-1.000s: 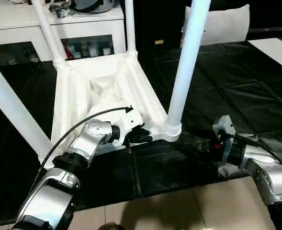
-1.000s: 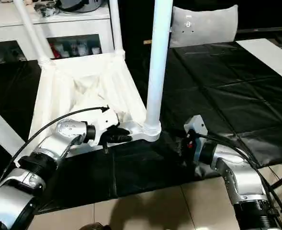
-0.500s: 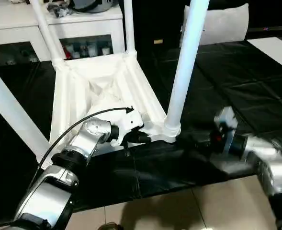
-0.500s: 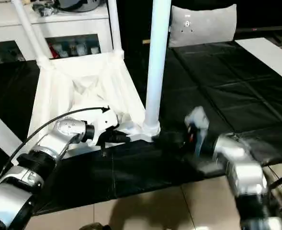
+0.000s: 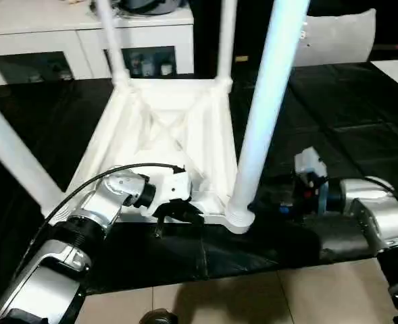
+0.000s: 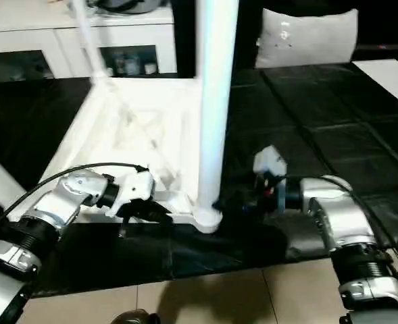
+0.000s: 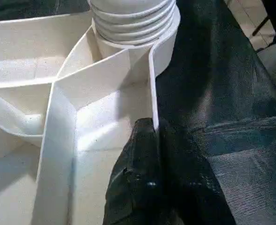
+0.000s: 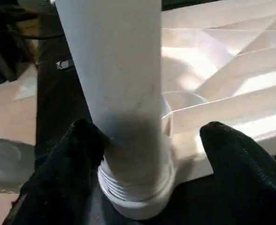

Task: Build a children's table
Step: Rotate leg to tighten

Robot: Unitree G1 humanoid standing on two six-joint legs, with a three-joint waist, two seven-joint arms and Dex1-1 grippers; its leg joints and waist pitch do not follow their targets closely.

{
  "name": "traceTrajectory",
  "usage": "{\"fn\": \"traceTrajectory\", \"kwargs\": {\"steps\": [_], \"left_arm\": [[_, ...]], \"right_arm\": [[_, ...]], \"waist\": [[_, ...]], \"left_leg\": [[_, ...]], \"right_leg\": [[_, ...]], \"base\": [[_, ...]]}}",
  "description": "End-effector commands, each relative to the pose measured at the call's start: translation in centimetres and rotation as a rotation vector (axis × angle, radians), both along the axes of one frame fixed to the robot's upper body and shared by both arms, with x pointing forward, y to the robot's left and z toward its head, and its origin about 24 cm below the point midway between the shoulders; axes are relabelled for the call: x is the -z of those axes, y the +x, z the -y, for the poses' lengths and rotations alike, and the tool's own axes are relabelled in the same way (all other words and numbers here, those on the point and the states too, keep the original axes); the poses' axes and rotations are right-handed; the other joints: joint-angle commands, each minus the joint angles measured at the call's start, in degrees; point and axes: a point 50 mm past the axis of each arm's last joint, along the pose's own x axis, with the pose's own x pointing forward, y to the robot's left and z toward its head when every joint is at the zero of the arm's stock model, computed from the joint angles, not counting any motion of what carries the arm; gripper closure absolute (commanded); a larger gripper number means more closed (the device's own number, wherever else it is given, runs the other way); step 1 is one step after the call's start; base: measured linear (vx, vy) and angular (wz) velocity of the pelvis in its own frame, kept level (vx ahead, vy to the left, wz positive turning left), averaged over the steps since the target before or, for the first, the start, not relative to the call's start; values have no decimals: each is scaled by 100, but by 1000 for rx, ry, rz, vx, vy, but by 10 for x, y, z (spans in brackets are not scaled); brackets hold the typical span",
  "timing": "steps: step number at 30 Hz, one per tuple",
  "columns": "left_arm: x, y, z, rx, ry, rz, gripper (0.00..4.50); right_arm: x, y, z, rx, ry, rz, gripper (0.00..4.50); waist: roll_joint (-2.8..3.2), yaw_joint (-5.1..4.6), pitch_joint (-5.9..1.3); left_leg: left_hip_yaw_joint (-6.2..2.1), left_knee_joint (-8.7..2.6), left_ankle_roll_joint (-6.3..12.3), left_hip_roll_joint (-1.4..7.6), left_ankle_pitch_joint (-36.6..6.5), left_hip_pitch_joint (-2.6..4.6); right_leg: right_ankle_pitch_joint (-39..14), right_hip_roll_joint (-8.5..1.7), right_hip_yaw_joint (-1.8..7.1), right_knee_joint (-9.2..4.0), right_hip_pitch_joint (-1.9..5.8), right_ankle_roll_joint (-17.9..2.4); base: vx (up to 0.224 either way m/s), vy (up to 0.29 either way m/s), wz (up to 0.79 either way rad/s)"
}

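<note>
Moved since earlier: right gripper [image 8: 142,154] has moved only slightly, still at the base of the near-right leg [image 5: 269,101]; the camera has also shifted, so the table sits more squarely in view.
Table position: children's table [image 5: 178,128] lies upside down on the black mat [image 5: 361,135], ribbed underside up, at 12 o'clock from the robot, legs standing in the corner sockets.
Left gripper: left gripper [image 7: 154,140] is clamped tight on the table's near rim [image 7: 152,84], one finger each side of the thin wall, just beside the near-right socket [image 7: 133,28].
Right gripper: its fingers [image 8: 236,159] stand wide apart on either side of the leg's foot, at 3 o'clock from the socket; one touches or nearly touches, the other stands clear.
Background: white cabinet [image 5: 84,34] at 11 o'clock beyond the mat; a grey cushion [image 6: 307,37] at 1 o'clock.
</note>
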Motion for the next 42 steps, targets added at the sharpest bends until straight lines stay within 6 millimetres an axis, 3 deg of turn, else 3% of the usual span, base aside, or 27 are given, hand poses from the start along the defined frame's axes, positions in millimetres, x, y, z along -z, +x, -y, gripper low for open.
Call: {"fn": "traceTrajectory", "kwargs": {"steps": [1, 8, 17, 21, 23, 25, 27, 29, 30, 35, 36, 39, 40, 42], "left_arm": [[5, -7, 12, 114, 64, 3, 450], [6, -7, 13, 114, 63, 8, 450], [9, -8, 11, 97, 63, -3, 450], [11, 1, 16, -105, -5, -37, 450], [11, 5, 20, -183, -27, -45, 450], [12, 9, 27, -272, -44, -37, 450], [12, 10, 32, -308, -63, -39, 450], [12, 13, 38, -359, -81, -37, 450], [12, 14, 40, -370, -85, -36, 450], [5, 23, 63, -543, -162, -43, 450], [5, 24, 65, -553, -158, -28, 450], [5, 26, 66, -574, -149, -8, 450], [5, 27, 66, -572, -139, 13, 450], [4, 28, 61, -551, -123, 39, 450]], "right_arm": [[-2, 1, -6, -73, -11, -10, 113], [0, 3, -12, -104, -9, -27, 162], [5, 0, -13, -140, 20, -90, 238], [15, 1, -21, 31, 86, -154, 249], [19, 2, -31, 91, 98, -141, 250], [24, 11, -45, 259, 78, -125, 250], [25, 16, -50, 343, 76, -118, 251], [27, 22, -54, 434, 67, -111, 251], [28, 24, -55, 456, 66, -110, 252], [32, 34, -67, 674, 83, -88, 252], [31, 34, -68, 678, 105, -89, 197], [30, 35, -67, 711, 138, -89, 175], [28, 35, -63, 724, 168, -80, 158], [25, 32, -55, 698, 194, -50, 144]], "waist": [[-124, -45, -389], [-114, -9, -410], [-102, -7, -414], [-67, -6, -398], [-94, -35, -362], [-75, -83, -329], [-86, -229, -300], [-74, -323, -292], [-68, -375, -288], [-60, -487, -293], [-46, -487, -299], [-46, -474, -319], [9, -461, -338], [-25, -454, -354]], "left_leg": [[-153, -376, 405, 431, -1042, 161], [-154, -357, 458, 428, -834, 152], [-154, -356, 451, 427, -867, 156], [-148, -363, 455, 430, -867, 158], [-161, -405, 255, 419, -1208, 162], [-189, -442, 47, 409, -1599, 196], [-246, -500, -178, 386, -1890, 166], [-252, -504, -264, 384, -2135, 210], [-261, -500, -266, 360, -2220, 194], [-249, -492, -243, 345, -2264, 220], [-239, -490, -195, 343, -2233, 214], [-225, -492, -78, 351, -2024, 183], [-213, -482, -17, 350, -1853, 175], [-201, -464, 73, 344, -1714, 153]], "right_leg": [[-712, -435, 257, -369, 188, -1527], [-458, -432, 254, -334, 191, -1541], [-454, -426, 251, -335, 193, -1550], [-410, -415, 259, -330, 186, -1598], [-1001, -441, 260, -401, 185, -1486], [-1751, -459, 271, -475, 168, -1312], [-2416, -473, 252, -535, 179, -1017], [-2563, -454, 254, -574, 131, -952], [-2637, -452, 248, -584, 147, -928], [-2521, -430, 255, -626, 103, -943], [-2398, -424, 263, -635, 107, -951], [-1901, -405, 276, -593, 134, -1052], [-1543, -401, 274, -557, 149, -1142], [-1303, -403, 272, -544, 182, -1183]], "base": [[0, 0, 0], [0, 0, 0], [0, 0, 0], [0, 0, 0], [0, 0, 0], [0, 0, 0], [0, 0, 0], [0, 0, 0], [0, 0, 0], [0, 0, 0], [0, 0, 0], [0, 0, 0], [0, 0, 0], [0, 0, 0]]}}
